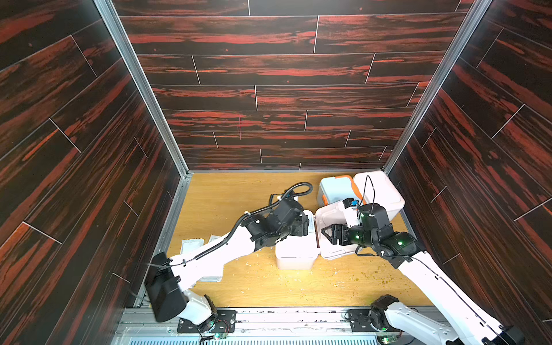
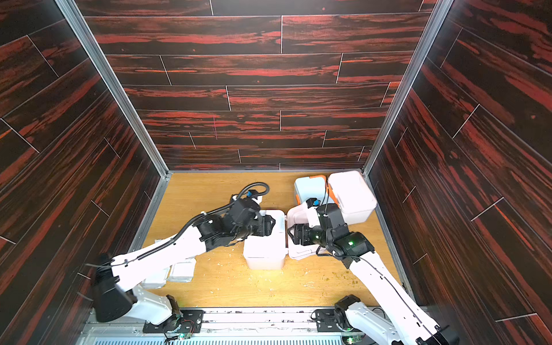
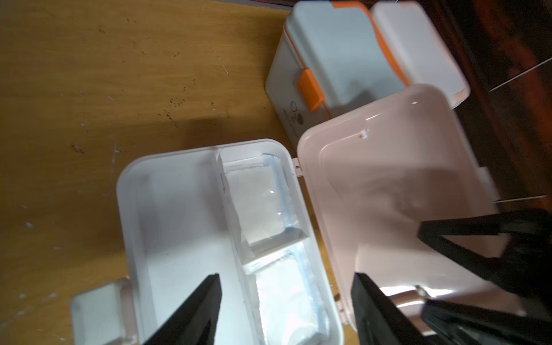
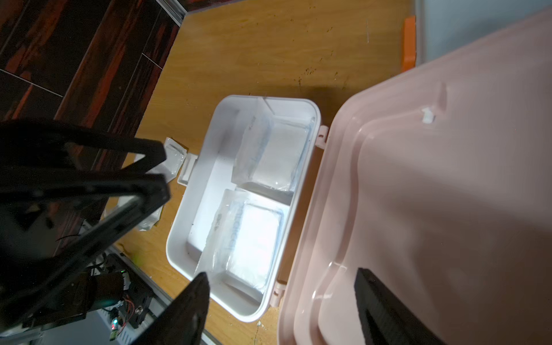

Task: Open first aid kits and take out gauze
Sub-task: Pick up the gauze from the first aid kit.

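My left gripper (image 3: 286,277) hangs over the open kit (image 3: 128,185), jaws apart and empty. Two gauze packets (image 3: 254,197) lie in its hinge-side compartments. My right gripper (image 4: 282,273) is spread and empty too, above the laid-open lid (image 4: 418,194). In both top views the blue-white kit (image 1: 334,186) and pinkish kit (image 1: 379,191) crowd the right wall. Bare table (image 1: 227,194) lies centre-left, with loose gauze (image 2: 182,270) lower left.
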Motion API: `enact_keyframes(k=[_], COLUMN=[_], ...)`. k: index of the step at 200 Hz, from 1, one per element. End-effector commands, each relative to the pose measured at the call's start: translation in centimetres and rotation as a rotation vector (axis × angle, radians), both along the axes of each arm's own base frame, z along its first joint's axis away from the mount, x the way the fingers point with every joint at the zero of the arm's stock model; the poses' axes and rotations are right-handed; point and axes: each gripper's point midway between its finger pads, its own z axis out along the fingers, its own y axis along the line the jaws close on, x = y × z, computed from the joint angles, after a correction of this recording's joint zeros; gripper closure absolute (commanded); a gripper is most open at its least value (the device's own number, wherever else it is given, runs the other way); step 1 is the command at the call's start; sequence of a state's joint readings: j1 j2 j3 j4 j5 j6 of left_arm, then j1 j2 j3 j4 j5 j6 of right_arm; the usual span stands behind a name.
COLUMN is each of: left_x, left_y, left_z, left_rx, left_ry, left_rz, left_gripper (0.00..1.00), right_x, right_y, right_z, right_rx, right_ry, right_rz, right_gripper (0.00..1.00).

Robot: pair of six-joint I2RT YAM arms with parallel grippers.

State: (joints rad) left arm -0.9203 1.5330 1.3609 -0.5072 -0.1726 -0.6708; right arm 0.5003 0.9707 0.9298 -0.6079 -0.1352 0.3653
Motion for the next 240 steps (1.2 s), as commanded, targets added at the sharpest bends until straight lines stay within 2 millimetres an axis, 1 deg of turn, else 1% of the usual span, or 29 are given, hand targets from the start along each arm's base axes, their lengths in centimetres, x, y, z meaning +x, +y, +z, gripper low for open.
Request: enact_keyframes(k=[1, 10, 27, 35, 52, 59, 62, 69, 93, 135, 158, 169, 185, 199, 221, 240], left_x=[1.1, 1.8, 3.2, 3.8, 4.5, 4.6, 4.8, 4.9, 5.4, 6.0, 6.2, 6.1, 6.1, 6.1, 6.1, 5.9], left_y=[1.7, 1.7, 1.7, 1.6, 1.4, 1.3, 1.2, 1.0, 0.9, 0.6, 0.5, 0.6, 0.7, 0.8, 0.9, 1.0], left_z=[-1.4, -1.8, -3.0, -3.4, -4.3, -4.0, -4.9, -5.3, -6.1, -7.2, -7.2, -7.2, -7.0, -6.7, -6.4, -5.7], left_rx=[0.130, 0.132, 0.141, 0.146, 0.170, 0.169, 0.186, 0.199, 0.222, 0.214, 0.218, 0.222, 0.218, 0.211, 0.203, 0.183], left_ry=[0.025, 0.038, 0.067, 0.081, 0.105, 0.105, 0.120, 0.129, 0.150, 0.177, 0.184, 0.188, 0.181, 0.176, 0.173, 0.163], left_rz=[0.036, 0.043, 0.048, 0.049, 0.042, 0.037, 0.036, 0.032, 0.030, 0.027, 0.028, 0.029, 0.035, 0.039, 0.044, 0.046], left_gripper=[0.38, 0.43, 0.47, 0.51, 0.55, 0.58, 0.59, 0.60, 0.64, 0.63, 0.63, 0.65, 0.79, 0.87, 0.91, 0.96], right_x=[-0.4, -0.5, -0.6, -0.7, -0.7, -0.7, -0.7, -0.7, -0.8, -0.8, -0.9, -0.9, -1.0, -1.0, -1.0, -1.0], right_y=[0.5, 0.5, 0.4, 0.4, 0.4, 0.5, 0.5, 0.5, 0.7, 0.9, 0.8, 0.9, 0.9, 0.9, 0.9, 0.9], right_z=[1.0, 1.2, 1.2, 1.3, 1.3, 1.2, 1.3, 1.3, 1.1, 0.9, 0.9, 0.9, 0.9, 0.9, 0.9, 0.9], right_rx=[0.019, 0.018, 0.017, 0.017, 0.021, 0.023, 0.025, 0.028, 0.031, 0.038, 0.040, 0.040, 0.040, 0.042, 0.044, 0.044], right_ry=[-0.013, -0.022, -0.027, -0.030, -0.030, -0.029, -0.031, -0.031, -0.024, -0.018, -0.017, -0.017, -0.017, -0.017, -0.016, -0.016], right_rz=[0.035, 0.035, 0.042, 0.043, 0.043, 0.046, 0.046, 0.048, 0.056, 0.061, 0.061, 0.062, 0.062, 0.063, 0.067, 0.064], right_gripper=[0.24, 0.25, 0.28, 0.29, 0.29, 0.29, 0.29, 0.28, 0.29, 0.29, 0.29, 0.29, 0.29, 0.29, 0.29, 0.29])
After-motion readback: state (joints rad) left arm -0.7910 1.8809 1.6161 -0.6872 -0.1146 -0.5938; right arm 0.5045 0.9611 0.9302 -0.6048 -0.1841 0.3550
